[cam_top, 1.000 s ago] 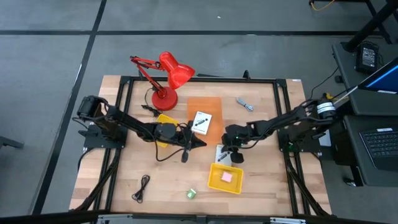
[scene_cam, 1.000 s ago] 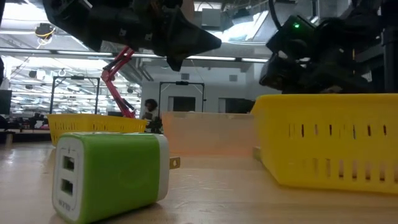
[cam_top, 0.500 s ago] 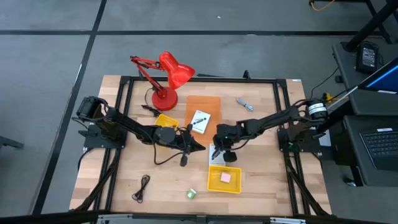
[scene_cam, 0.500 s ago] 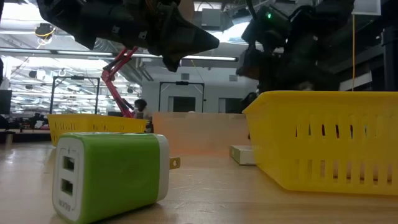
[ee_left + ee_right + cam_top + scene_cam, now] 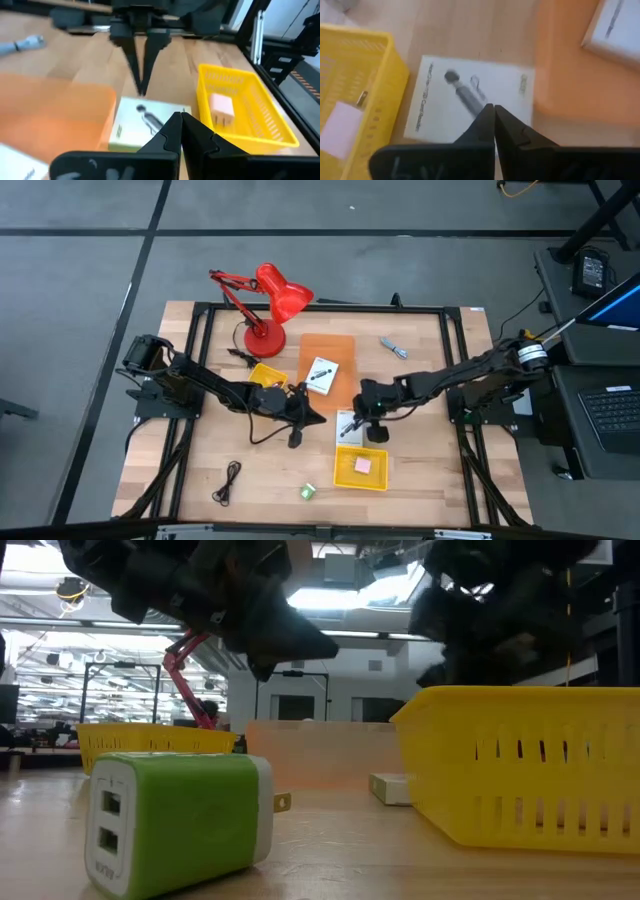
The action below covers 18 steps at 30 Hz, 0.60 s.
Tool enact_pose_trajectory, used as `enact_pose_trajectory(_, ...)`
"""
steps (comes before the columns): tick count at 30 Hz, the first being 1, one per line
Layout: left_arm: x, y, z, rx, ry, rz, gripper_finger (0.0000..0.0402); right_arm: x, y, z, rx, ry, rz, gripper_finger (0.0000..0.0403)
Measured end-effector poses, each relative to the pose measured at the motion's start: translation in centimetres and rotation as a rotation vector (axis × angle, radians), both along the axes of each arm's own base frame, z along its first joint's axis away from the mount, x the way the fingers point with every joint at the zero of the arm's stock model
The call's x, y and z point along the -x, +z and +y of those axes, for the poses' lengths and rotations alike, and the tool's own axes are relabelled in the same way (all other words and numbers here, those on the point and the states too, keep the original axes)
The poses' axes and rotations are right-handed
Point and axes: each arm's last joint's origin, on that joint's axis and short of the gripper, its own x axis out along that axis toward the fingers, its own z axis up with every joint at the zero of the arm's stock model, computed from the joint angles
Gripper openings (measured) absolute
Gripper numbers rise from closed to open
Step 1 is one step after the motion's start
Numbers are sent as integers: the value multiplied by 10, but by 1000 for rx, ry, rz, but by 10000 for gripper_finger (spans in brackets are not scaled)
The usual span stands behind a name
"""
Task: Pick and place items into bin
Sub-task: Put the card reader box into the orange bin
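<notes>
Right gripper (image 5: 362, 423), fingers pressed together and holding nothing, hangs over a white square box (image 5: 472, 107) printed with a dark tool, which lies flat on the wooden table (image 5: 190, 470) between a yellow basket (image 5: 361, 468) and an orange bin (image 5: 328, 360). Left gripper (image 5: 312, 412), likewise clenched and empty, points at the same box from the other side. A pink block (image 5: 221, 108) sits inside the basket. A second white box (image 5: 322, 375) rests in the bin; a green charger block (image 5: 180, 820) lies near the front edge, a black cord (image 5: 229, 480) toward the left front, and a small grey item (image 5: 393, 347) toward the far right, too small to identify. From table height both arms are dark, blurred shapes, and the box shows only as a thin edge beside the basket. A red desk lamp (image 5: 268, 305) stands at the back; beyond lies a lit hall with ceiling lights.
</notes>
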Motion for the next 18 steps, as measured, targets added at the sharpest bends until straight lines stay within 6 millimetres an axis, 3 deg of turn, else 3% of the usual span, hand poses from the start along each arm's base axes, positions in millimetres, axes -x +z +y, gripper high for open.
enact_pose_trajectory(4,1,-3,0,39,17,33,4,10,-17,4,-1,-49,-3,0)
enact_pose_trajectory(9,1,-3,0,201,81,46,14,12,-19,4,-11,-72,-4,0)
enact_pose_trajectory(18,2,-5,-2,441,179,89,101,17,-22,3,32,-26,54,0)
